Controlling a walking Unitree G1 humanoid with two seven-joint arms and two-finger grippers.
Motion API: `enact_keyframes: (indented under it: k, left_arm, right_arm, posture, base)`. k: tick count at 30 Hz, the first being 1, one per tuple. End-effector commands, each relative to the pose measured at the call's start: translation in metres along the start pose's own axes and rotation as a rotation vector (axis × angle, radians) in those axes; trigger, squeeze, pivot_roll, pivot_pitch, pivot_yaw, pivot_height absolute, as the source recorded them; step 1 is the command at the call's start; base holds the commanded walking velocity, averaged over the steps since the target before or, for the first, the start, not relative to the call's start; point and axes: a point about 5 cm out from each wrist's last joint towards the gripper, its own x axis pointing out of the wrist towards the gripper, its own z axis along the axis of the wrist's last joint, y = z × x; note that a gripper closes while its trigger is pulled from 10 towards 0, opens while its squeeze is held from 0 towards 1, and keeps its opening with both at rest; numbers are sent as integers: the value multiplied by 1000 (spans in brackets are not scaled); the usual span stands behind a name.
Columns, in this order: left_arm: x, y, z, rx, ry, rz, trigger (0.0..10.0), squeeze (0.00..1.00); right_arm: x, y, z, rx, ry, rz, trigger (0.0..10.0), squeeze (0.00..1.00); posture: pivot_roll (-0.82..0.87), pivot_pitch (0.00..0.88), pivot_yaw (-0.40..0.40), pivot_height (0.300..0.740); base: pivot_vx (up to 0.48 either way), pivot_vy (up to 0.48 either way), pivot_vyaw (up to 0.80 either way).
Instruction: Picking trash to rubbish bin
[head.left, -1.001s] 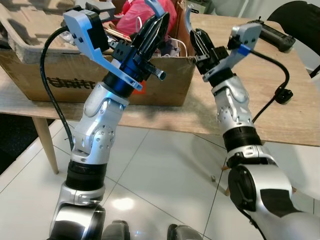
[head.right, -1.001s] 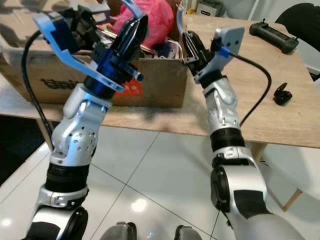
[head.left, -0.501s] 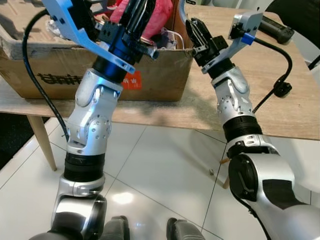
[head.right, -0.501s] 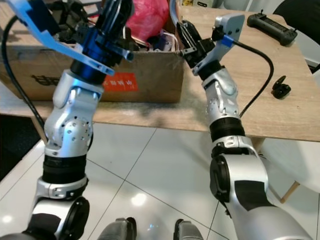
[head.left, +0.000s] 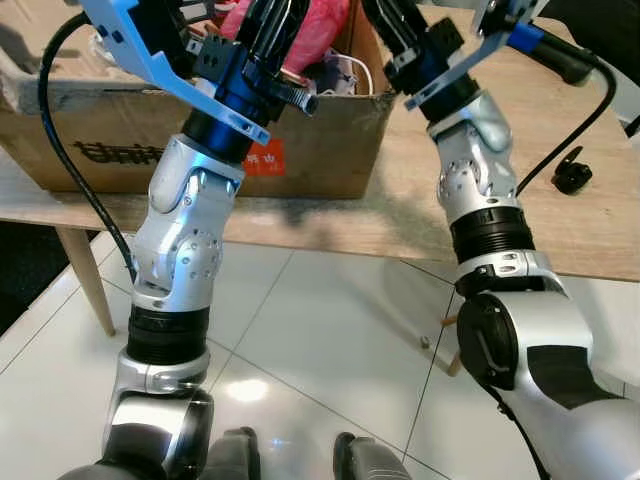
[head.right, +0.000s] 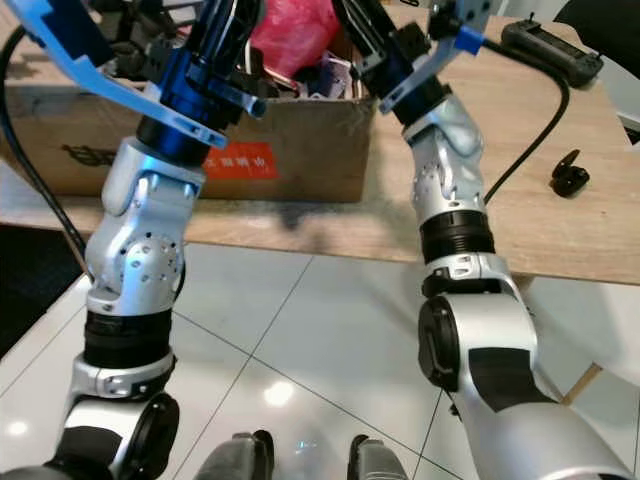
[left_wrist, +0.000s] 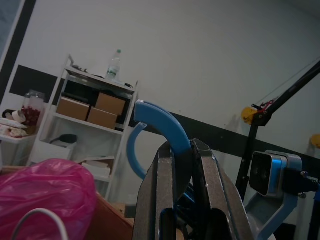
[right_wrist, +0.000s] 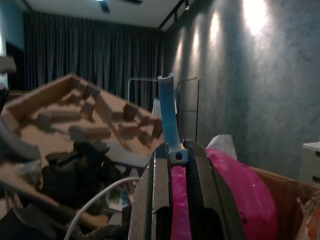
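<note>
An open cardboard box (head.left: 330, 150) stands on a wooden table (head.left: 560, 230). It holds a pink plastic bag (head.left: 320, 25), a white cable (head.left: 350, 72) and other scraps. Both arms are raised over the box's near right corner. My left gripper (left_wrist: 182, 150) is shut on a curved blue plastic piece (left_wrist: 155, 117); its black fingers (head.left: 275, 25) reach up past the picture's top edge. My right gripper (right_wrist: 170, 150) is shut on a thin blue plastic strip (right_wrist: 167, 110), just above the pink bag (right_wrist: 235, 200). The right fingers (head.left: 392, 22) hover at the box's right wall.
A black handheld controller (head.right: 550, 45) lies at the table's far right, and a small black object (head.left: 570, 172) sits near the right arm's cable. A moulded pulp tray (right_wrist: 85, 110) leans in the box. White tiled floor (head.left: 330, 340) lies under the table, with a table leg (head.left: 90, 285) at left.
The camera view has shifted downward. Both arms have risen and reached farther over the box, so the gripper tips and blue pieces now pass the head views' top edge.
</note>
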Motion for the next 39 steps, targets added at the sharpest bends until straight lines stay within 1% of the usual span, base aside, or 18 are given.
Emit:
enact_keyframes:
  k: [1, 2, 3, 4, 12, 14, 15, 16, 17, 20, 21, 22, 23, 26, 27, 31, 35, 39]
  left_arm:
    - [0, -4, 0, 17, 6, -13, 10000, 0]
    - [0, -4, 0, 17, 6, -13, 10000, 0]
    - [0, -4, 0, 18, 6, -12, 10000, 0]
    - [0, -4, 1, 20, 5, -11, 10000, 0]
    - [0, -4, 2, 21, 0, -10, 10000, 0]
    - [0, -5, 2, 20, -1, -11, 10000, 0]
    - [1, -5, 1, 19, -1, -12, 10000, 0]
    - [1, -5, 1, 19, -1, -12, 10000, 0]
    - [1, -5, -1, 18, 2, -11, 10000, 0]
    - [1, -5, -1, 18, 2, -11, 10000, 0]
    - [-1, 2, -17, 63, 89, -14, 10000, 0]
    - [-2, 7, -28, 97, 145, -20, 10000, 0]
    - [-2, 7, -28, 97, 145, -20, 10000, 0]
    - [0, 15, -40, 147, 205, -36, 10000, 0]
    - [0, 15, -40, 147, 205, -36, 10000, 0]
    - [23, 22, -37, 229, 197, -63, 10000, 0]
    - [33, 20, -33, 250, 172, -82, 10000, 0]
    - [35, 20, -32, 260, 164, -86, 10000, 0]
  right_arm:
    - [2, -2, 0, -26, 34, -1, 10000, 329]
    - [2, -2, 0, -26, 34, -1, 10000, 329]
    - [3, -2, -1, -27, 46, 3, 10000, 847]
    - [3, -2, -2, -28, 59, -1, 10000, 1000]
    - [0, -11, -5, -55, 108, -92, 10000, 1000]
    - [-2, -15, -4, -46, 98, -124, 10000, 1000]
    - [-5, -18, 3, 27, 28, -138, 10000, 1000]
    - [-5, -18, 3, 27, 28, -138, 10000, 1000]
    - [-9, -18, 13, 131, -73, -124, 10000, 600]
    - [-9, -18, 13, 131, -73, -124, 10000, 600]
    - [-26, -4, 38, 338, -277, 45, 10000, 0]
    - [-34, 6, 45, 379, -317, 138, 10000, 0]
    - [-34, 6, 45, 379, -317, 138, 10000, 0]
    - [-43, 18, 48, 393, -315, 211, 10000, 0]
    - [-43, 18, 48, 393, -315, 211, 10000, 0]
    - [-55, 33, 48, 333, -221, 262, 10000, 0]
    - [-64, 36, 53, 308, -182, 270, 10000, 0]
    - [-68, 37, 57, 311, -172, 271, 10000, 0]
  posture:
    - [65, 291, -16, 740]
    - [65, 291, -16, 740]
    - [65, 291, -16, 740]
    - [65, 291, -16, 740]
    - [62, 284, -18, 740]
    - [62, 281, -19, 740]
    - [62, 281, -19, 740]
    - [62, 281, -19, 740]
    - [61, 277, -19, 740]
    - [61, 277, -19, 740]
    - [61, 278, -19, 740]
    - [61, 278, -19, 740]
    - [61, 278, -19, 740]
    - [52, 279, -11, 740]
    - [52, 279, -11, 740]
    - [31, 280, 3, 740]
    - [28, 280, 5, 740]
    - [25, 280, 8, 740]
  base:
    - [0, 0, 0]
    - [0, 0, 0]
    - [0, 0, 0]
    - [0, 0, 0]
    - [0, 0, 0]
    - [0, 0, 0]
    - [0, 0, 0]
    - [0, 0, 0]
    - [0, 0, 0]
    - [0, 0, 0]
    - [0, 0, 0]
    - [0, 0, 0]
    - [0, 0, 0]
    - [0, 0, 0]
    - [0, 0, 0]
    - [0, 0, 0]
    - [0, 0, 0]
    - [0, 0, 0]
